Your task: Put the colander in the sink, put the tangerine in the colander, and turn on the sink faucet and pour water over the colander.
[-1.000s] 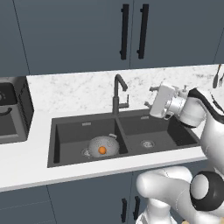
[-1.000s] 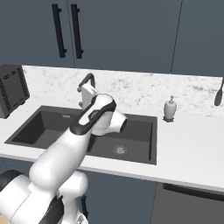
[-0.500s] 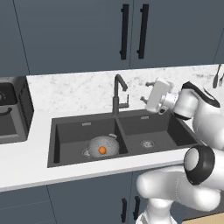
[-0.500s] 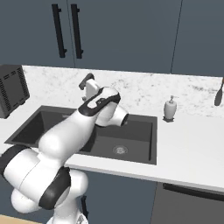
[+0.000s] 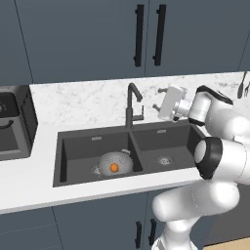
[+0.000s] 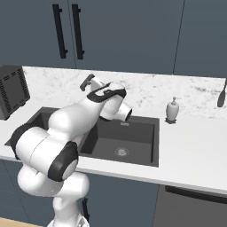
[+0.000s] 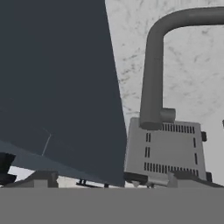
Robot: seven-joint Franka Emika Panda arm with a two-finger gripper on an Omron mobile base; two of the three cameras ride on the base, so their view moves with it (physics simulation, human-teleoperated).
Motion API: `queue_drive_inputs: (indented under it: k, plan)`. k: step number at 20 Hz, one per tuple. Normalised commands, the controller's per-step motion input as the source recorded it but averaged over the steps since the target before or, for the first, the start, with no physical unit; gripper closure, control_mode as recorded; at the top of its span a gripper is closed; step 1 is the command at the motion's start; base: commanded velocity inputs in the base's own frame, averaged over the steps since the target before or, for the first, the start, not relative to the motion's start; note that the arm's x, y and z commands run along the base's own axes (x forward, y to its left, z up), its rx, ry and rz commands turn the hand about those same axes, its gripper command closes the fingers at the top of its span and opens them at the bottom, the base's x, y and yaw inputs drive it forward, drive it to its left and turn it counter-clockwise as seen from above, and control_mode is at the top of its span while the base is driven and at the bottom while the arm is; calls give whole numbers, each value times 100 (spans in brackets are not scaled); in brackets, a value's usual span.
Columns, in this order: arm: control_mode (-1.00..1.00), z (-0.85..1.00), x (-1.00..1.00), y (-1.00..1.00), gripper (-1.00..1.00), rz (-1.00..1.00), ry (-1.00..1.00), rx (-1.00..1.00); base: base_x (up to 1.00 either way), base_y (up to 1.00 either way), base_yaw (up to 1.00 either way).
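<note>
- Resting in the left basin of the sink (image 5: 78,156), near the basin's front, the colander (image 5: 114,162) is seen upright, silver-grey and dotted with holes.
- Inside the colander, the tangerine (image 5: 114,167) is recorded: small, bright orange, low against the bowl's inner wall.
- The sink is catalogued as a dark charcoal double basin set into the white countertop (image 5: 29,193); a round metal drain (image 5: 164,160) is seen in the right basin, which is also shown from the right base view (image 6: 122,152).
- The sink faucet (image 5: 132,103) is placed behind the divider between the basins, its gooseneck spout curved forward; in the hand view its dark-grey pipe (image 7: 153,78) is seen close up, rolled with the camera.
- No water is seen at the spout or in the colander.
- The gripper (image 5: 157,98) is held level, just to the right of the faucet and apart from it, fingers pointed towards it; whether the jaws are parted or closed cannot be told.
- A black appliance (image 5: 14,122) is noted on the counter well to the left of the sink; its vented grey side is seen in the hand view (image 7: 168,151).
- A white soap dispenser (image 6: 172,109) is noted on the counter right of the sink.
- Dark cabinet doors with black bar handles (image 5: 138,35) are mounted above.
</note>
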Motion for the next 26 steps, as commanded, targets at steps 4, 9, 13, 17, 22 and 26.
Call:
queue_drive_inputs:
  k: [4, 9, 13, 17, 22, 26]
  plan:
    - [-100, -20, 23, 0, -100, 0, 0, 0, 0, 0, 0]
    - [-100, -25, 1, 0, -100, 0, -2, 1, 0, 0, 0]
    - [-100, -23, 3, 0, -100, 0, 0, 0, 0, 0, 0]
    - [-100, -5, 15, 4, -100, 0, -1, 2, 0, 0, 0]
    - [-100, -2, 43, 16, -100, 0, 0, 1, 0, 0, 0]
    - [-100, -10, 46, 13, -100, 0, 0, 0, 0, 0, 0]
